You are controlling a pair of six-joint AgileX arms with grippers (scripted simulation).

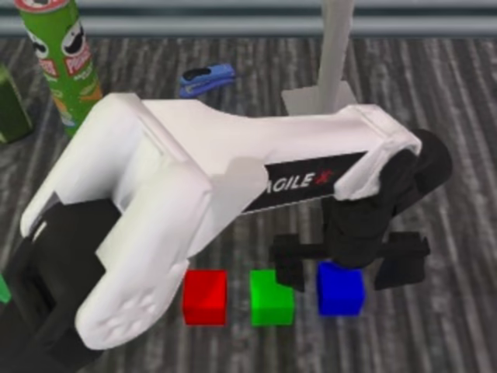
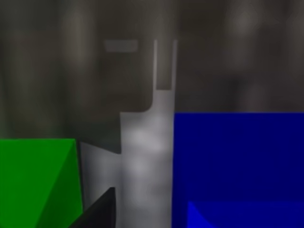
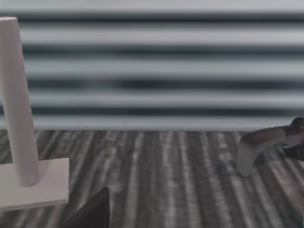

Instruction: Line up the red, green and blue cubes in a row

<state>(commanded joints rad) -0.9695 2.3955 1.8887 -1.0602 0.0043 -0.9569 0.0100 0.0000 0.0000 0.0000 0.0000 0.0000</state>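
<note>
From above, the left tool [image 1: 349, 264] hangs over the blue cube [image 1: 340, 289], fingers spread wide to either side of it and not gripping. The red cube [image 1: 205, 296], green cube [image 1: 271, 298] and blue one sit in a row on the striped worktop [image 1: 450, 116], near its front edge.

The left wrist camera shows the green cube [image 2: 38, 183] and blue cube [image 2: 237, 166] close up, apart.

The right tool's state cannot be told.

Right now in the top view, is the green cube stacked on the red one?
No. The green cube sits on the table between the red cube and the blue cube, apart from both.
</note>
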